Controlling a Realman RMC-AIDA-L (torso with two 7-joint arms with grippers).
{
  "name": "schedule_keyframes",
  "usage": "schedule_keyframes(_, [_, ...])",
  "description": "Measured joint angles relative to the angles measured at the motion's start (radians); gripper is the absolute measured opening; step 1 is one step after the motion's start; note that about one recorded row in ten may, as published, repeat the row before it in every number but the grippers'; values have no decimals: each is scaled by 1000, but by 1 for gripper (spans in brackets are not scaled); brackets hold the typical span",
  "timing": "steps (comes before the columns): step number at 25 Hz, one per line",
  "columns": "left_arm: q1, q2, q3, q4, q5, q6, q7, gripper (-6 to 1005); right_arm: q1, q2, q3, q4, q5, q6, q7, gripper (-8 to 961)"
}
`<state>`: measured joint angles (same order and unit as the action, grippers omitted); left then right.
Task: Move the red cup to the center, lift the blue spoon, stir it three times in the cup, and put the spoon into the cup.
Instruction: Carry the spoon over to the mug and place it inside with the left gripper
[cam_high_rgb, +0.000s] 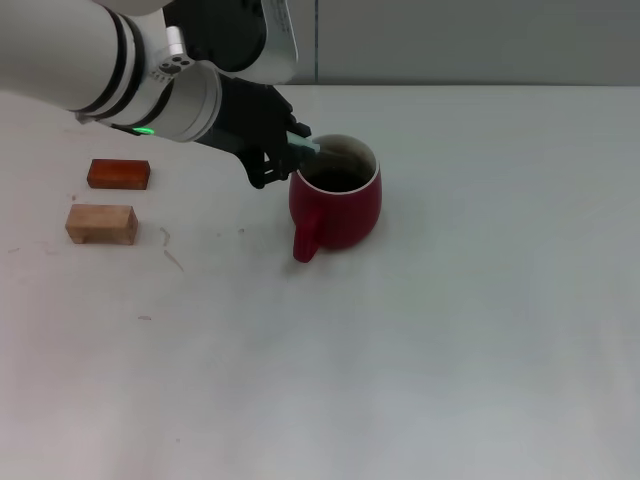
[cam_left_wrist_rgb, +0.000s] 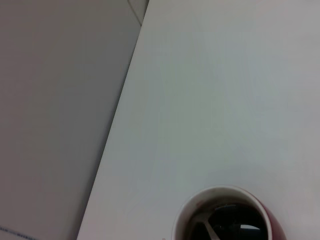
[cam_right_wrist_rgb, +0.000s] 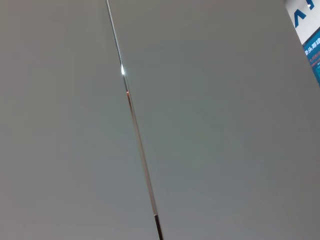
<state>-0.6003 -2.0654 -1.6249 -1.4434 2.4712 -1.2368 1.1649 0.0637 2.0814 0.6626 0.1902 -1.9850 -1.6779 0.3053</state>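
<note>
The red cup (cam_high_rgb: 338, 203) stands upright near the middle of the white table, handle toward the front. Its pale rim and dark inside (cam_left_wrist_rgb: 227, 220) also show in the left wrist view. My left gripper (cam_high_rgb: 297, 152) hangs over the cup's left rim, shut on the pale-blue handle of the blue spoon (cam_high_rgb: 309, 148). The spoon's grey metal neck (cam_left_wrist_rgb: 207, 228) slants down inside the cup. Its bowl is hidden in the dark interior. The right gripper is out of view; its wrist camera shows a grey wall and part of a blue-and-white sign.
An orange-red block (cam_high_rgb: 118, 173) and a tan wooden block (cam_high_rgb: 101, 223) lie at the table's left side. The bare white table (cam_high_rgb: 450, 340) stretches to the right of and in front of the cup. A grey wall rises behind the far edge.
</note>
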Motion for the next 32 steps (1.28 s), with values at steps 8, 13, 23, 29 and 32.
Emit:
schedule_keyframes(8, [1,-2,70,-20,-2,-1,-12,169,-2,0,0,0,1,0,0,816])
schedule_keyframes(13, [42,4,64,-57,6,-31,-18,169,0,0,0,0,1,0,0,816])
schedule_keyframes(23, [61,2,8,-59,48,-35,-20,169,4,0,0,0,0,-2,0,817])
schedule_keyframes(29, [55,-1,39,-76,49,-25,-29,169,1,0,0,0,2,-6,0,817])
schedule_keyframes(32, [54,-1,41,-76,49,-24,-32,167,1,0,0,0,3,-6,0,816])
